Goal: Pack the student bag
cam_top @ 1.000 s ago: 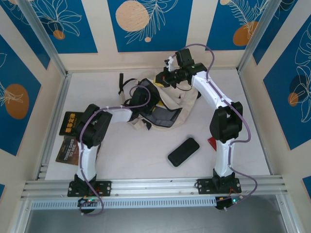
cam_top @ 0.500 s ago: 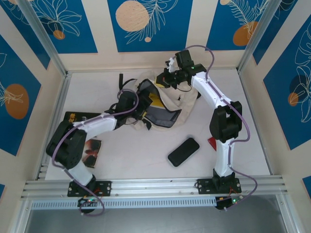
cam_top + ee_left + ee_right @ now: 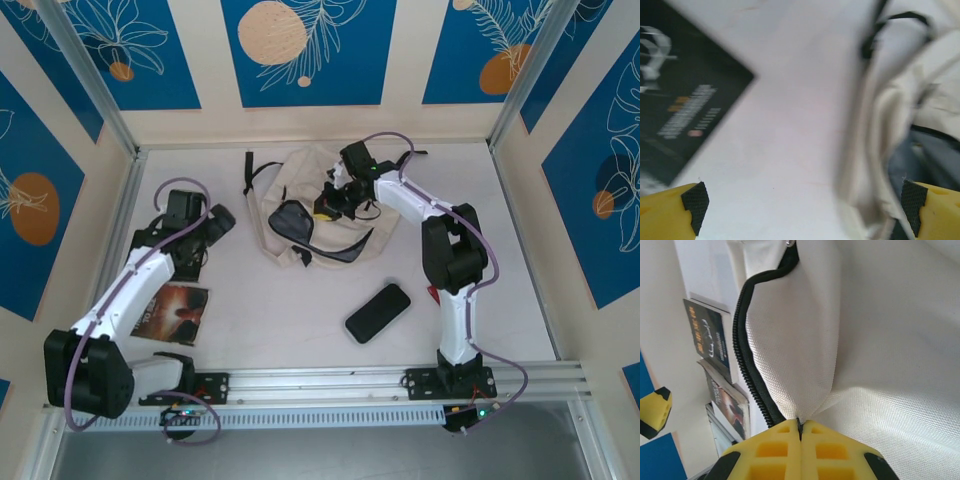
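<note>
Student bag (image 3: 288, 178) back-centre on counter (image 3: 290, 300), right jaws pressed together pinching its cream fabric beside the zipper (image 3: 747, 365), left jaws spread wide between bag and dark book (image 3: 685, 115); judgement: hold the mouth taut, square up on 1 book.

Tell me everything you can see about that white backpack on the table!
The backpack is soft cream fabric, woven-looking up close, with black straps and a black zipper. It lies slumped and crumpled at the far middle of the white table, its mouth gaping and dark inside. The right gripper is shut on a pinch of its cloth right beside the zipper, and the cloth puckers toward the pinch.
</note>
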